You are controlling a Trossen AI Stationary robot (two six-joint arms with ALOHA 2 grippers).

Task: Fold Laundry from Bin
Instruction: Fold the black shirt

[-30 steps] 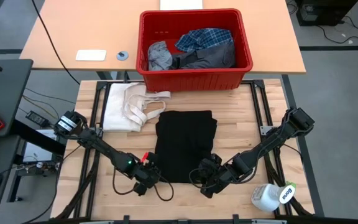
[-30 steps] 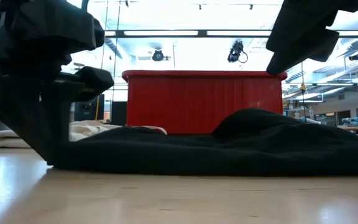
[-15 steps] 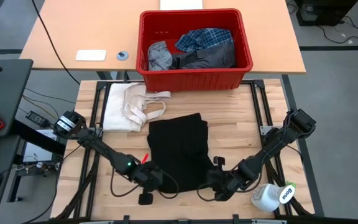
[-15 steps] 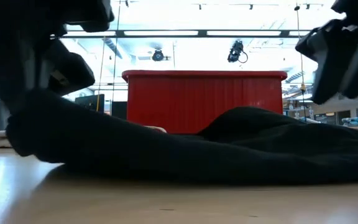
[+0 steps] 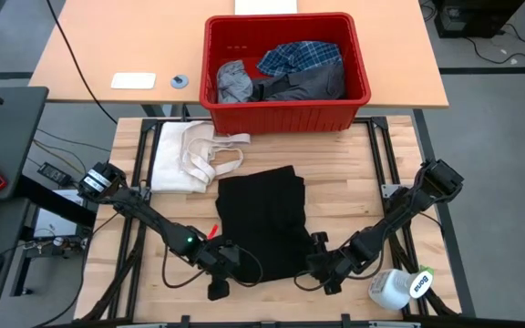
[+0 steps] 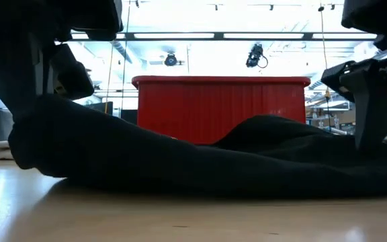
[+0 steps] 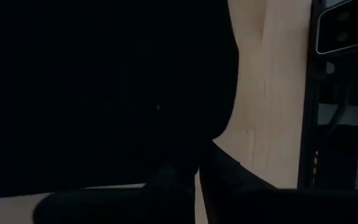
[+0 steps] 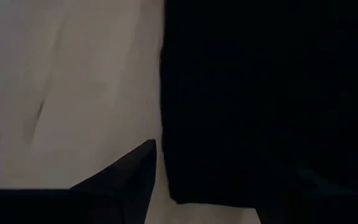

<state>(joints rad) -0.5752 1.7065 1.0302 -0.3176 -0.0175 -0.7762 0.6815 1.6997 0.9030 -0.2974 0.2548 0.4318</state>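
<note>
High view: soft black garment (image 5: pixel 261 223), rumpled rectangle on pale wood.

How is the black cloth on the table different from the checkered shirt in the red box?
The black garment is plain and lies spread flat on the wooden table. The plaid shirt is blue and white and sits crumpled in the red bin. Both are soft laundry.

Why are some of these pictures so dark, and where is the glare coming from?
Low view: bright ceiling lights backlight the scene, so the black garment and arms are silhouettes. Wrist views: the garment fills most of each picture, close and blurred. High view: even light, bin clear.
</note>
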